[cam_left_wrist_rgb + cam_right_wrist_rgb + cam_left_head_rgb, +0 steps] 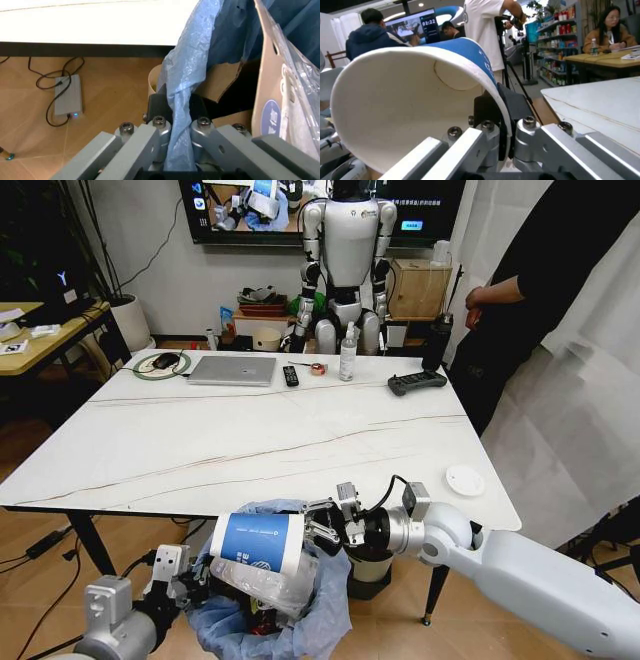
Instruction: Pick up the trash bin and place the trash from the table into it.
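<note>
Left gripper [195,585] low beside the bin [300,620], fingers [150,138] pinched tight on the bag at its rim. Right arm reaching in across the bin, right gripper [318,530] level above its mouth, jaws clamped on the rim of the cup [258,542], cup lying sideways.

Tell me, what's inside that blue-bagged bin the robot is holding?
The trash bin holds a clear packet, brown cardboard and something red; anything beneath is covered.
</note>
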